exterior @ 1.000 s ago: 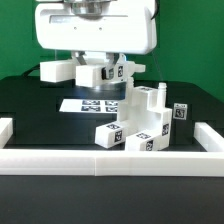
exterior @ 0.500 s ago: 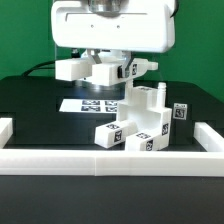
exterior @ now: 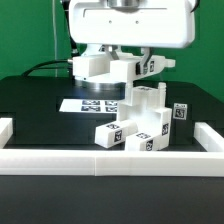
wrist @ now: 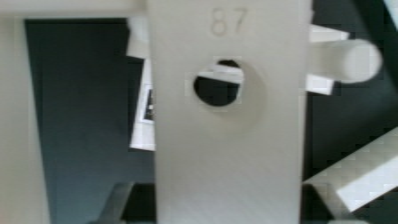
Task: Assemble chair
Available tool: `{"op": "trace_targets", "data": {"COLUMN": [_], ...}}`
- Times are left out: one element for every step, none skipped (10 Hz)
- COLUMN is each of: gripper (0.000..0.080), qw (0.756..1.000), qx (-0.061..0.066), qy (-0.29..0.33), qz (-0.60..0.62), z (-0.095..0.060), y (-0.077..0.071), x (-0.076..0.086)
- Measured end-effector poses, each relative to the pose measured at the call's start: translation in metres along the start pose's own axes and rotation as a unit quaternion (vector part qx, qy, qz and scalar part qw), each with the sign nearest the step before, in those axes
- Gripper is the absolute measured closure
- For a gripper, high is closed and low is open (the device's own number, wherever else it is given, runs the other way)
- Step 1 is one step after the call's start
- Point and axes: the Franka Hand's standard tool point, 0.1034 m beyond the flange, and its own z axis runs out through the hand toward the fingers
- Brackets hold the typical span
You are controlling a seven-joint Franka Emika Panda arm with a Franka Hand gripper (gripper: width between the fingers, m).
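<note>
**White slab held above a half-built chair**

White plastic fills most of the scene. In the upper middle of the exterior view the gripper (exterior: 120,57) hangs under the arm's boxy housing (exterior: 130,22). Its jaws are set narrow and clamped on a long slab (exterior: 112,68), which lies roughly level in the air, clear of the table (exterior: 30,100). Square black-and-white tags sit on the slab's end toward the exterior view's right; their patterns carry no readable letters. The wrist view shows the same slab at close range. A round hole (wrist: 217,85) is cut through it, and the number (wrist: 228,20) "87" is moulded into the plastic near that hole. Dark fingers (wrist: 128,205) flank the slab on both sides.

The chair (exterior: 145,120), a stepped stack of white blocks with tags on its front faces, stands on the black table at the centre of the frame, below the slab and apart from it. A small tagged block (exterior: 180,112) stands just beside it on the exterior view's right; whether they touch is unclear. The marker board (exterior: 88,104) lies flat behind the chair. A long low rail (exterior: 110,160) crosses the foreground.
</note>
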Motion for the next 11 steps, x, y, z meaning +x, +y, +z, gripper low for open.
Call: {"op": "trace_targets", "data": {"gripper": [0.051, 0.051, 0.0509, 0.0509, 0.0509, 0.0509, 0.0509, 0.0509, 0.0509, 0.0509, 0.0509], "qw": [1.0, 1.0, 1.0, 0.999, 0.998, 0.994, 0.995, 0.995, 0.995, 0.996, 0.996], "qx": [0.0, 0.0, 0.0, 0.0, 0.0, 0.001, 0.001, 0.003, 0.006, 0.007, 0.006], "qy": [0.001, 0.0, 0.0, -0.001, -0.001, -0.001, -0.001, 0.001, 0.002, 0.005, 0.005], "qz": [0.0, 0.003, 0.004, 0.036, 0.066, 0.108, 0.102, 0.102, 0.097, 0.092, 0.092], "z": [0.001, 0.002, 0.002, 0.003, 0.003, 0.003, 0.002, 0.001, 0.001, 0.001, 0.001], "y": [-0.004, -0.003, -0.003, -0.003, -0.004, -0.006, -0.008, -0.012, -0.02, -0.024, -0.023], "x": [0.0, 0.0, 0.0, 0.0, -0.001, -0.001, -0.001, -0.002, -0.003, -0.004, -0.004]}}
